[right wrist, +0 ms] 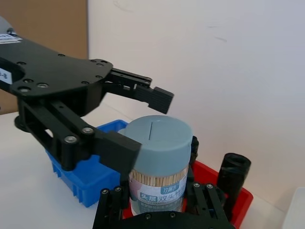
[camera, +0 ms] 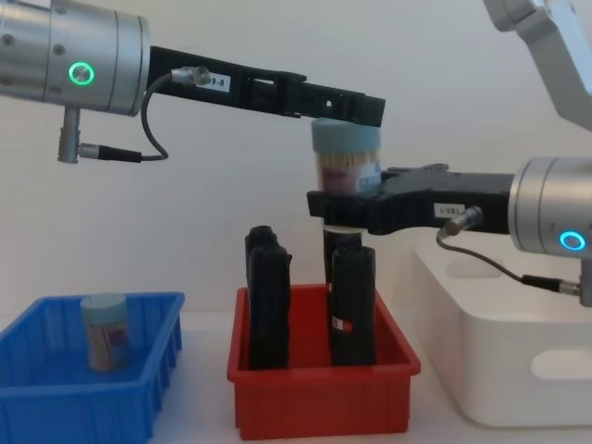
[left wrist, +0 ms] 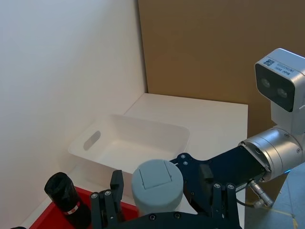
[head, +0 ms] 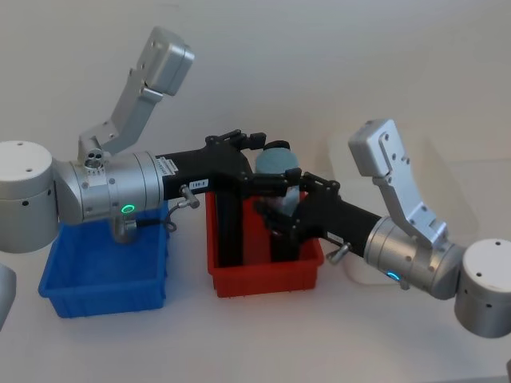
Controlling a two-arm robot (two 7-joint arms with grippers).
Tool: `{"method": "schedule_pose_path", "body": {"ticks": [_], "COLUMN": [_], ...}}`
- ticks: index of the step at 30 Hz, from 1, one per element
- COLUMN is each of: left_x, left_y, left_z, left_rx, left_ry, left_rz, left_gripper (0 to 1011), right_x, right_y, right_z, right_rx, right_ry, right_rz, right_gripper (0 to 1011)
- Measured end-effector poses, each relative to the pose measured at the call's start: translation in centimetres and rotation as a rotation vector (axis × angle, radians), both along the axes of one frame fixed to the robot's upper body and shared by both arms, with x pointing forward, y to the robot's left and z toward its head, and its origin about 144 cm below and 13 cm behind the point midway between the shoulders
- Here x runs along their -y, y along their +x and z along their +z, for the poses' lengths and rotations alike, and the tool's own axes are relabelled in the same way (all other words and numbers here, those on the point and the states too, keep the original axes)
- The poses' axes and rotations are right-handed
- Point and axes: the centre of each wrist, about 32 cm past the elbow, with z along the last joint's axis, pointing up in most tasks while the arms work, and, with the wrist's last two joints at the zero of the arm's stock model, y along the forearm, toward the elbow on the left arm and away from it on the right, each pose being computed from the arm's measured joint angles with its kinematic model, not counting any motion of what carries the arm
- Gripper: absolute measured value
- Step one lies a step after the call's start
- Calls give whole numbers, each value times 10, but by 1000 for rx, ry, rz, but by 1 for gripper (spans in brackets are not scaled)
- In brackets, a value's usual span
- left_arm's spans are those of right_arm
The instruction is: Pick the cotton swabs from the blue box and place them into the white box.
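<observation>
One tub of cotton swabs [camera: 347, 166], with a pale blue lid [right wrist: 159, 138] and sticks showing, hangs above the red tray. My right gripper [camera: 350, 208] reaches in from the right and is shut on the tub's lower half. Coming from the left at lid height, my left gripper [camera: 356, 109] is open, its fingers [left wrist: 116, 183] standing either side of the lid with small gaps. A second tub of cotton swabs [camera: 104, 328] stands in the blue box [camera: 55, 407] at the left. The white box [camera: 499, 370] sits at the right, beyond the red tray.
A red tray [camera: 324, 398] holding tall black blocks [camera: 268, 296] stands between the two boxes, directly under the held tub. A pale wall rises close behind the table. Brown board [left wrist: 214, 47] stands past the white box [left wrist: 138, 143].
</observation>
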Motion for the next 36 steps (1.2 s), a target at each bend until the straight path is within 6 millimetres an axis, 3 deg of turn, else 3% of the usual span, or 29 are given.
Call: {"method": "schedule_pose_path", "body": {"ticks": [24, 36], "left_x": [0, 0], "left_y": [0, 0], "left_z": [0, 0], "left_rx": [0, 0], "left_ry": [0, 0], "left_rz": [0, 0], "left_gripper": [1003, 1003], "right_x": [49, 74], "right_y": [-11, 7], "right_z": [-13, -29], "right_rx": [-5, -40], "right_ry": [68, 73], "right_rz": [-303, -480], "right_gripper": [633, 633]}}
